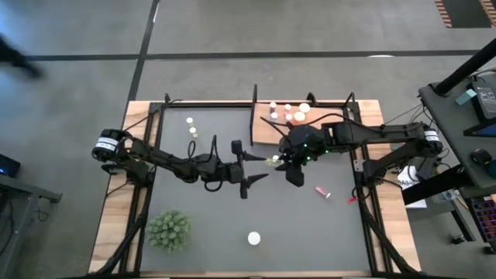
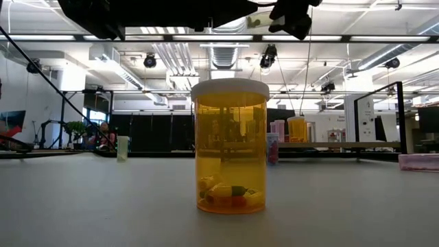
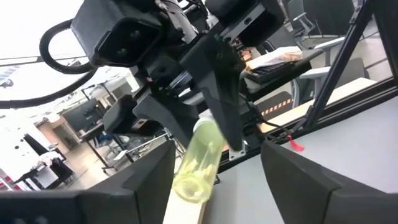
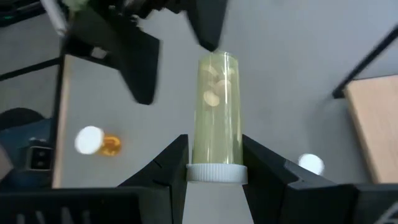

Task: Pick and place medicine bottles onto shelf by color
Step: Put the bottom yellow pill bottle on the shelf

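Yellow-green bottle (image 4: 217,109), translucent cylinder w/ ribbed white cap, in right gripper (image 4: 214,158).

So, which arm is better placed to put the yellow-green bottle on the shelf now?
Right. The right gripper is shut on the yellow-green bottle and hangs just beside the shelf. The left gripper is open, empty and farther from it.

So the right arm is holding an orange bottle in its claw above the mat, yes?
Not orange: the bottle in the right gripper is yellow-green, as the right wrist view shows. It is held above the mat, as you said.
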Robot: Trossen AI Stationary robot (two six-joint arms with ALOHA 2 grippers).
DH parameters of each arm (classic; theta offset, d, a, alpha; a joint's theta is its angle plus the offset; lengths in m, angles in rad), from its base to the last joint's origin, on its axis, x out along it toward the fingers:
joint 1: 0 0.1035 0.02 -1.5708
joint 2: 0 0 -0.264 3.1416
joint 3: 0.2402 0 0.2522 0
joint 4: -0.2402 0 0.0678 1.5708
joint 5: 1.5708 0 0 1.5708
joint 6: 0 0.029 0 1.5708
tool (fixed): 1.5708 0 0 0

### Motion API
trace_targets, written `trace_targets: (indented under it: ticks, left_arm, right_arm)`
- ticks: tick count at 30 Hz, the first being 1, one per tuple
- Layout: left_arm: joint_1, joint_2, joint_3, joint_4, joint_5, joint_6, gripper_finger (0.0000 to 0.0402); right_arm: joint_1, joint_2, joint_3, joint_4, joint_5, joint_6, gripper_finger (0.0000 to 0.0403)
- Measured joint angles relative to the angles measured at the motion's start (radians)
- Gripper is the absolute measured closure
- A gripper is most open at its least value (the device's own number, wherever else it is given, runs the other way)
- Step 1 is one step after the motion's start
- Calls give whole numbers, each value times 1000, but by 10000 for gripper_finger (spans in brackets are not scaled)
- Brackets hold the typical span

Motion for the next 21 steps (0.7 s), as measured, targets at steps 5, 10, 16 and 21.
trace_targets:
  ticks: [5,10,16,21]
  left_arm:
    - [0,0,-3,-1,0,-2,200]
    - [-1,0,-4,-1,0,-4,217]
    - [-14,0,-4,0,0,-8,243]
    - [-21,0,-4,0,-3,-9,271]
  right_arm:
    - [0,0,0,49,-98,-1,287]
    - [0,0,0,63,-112,0,287]
    - [0,0,0,63,-111,-1,287]
    - [0,-1,0,63,-111,-3,287]
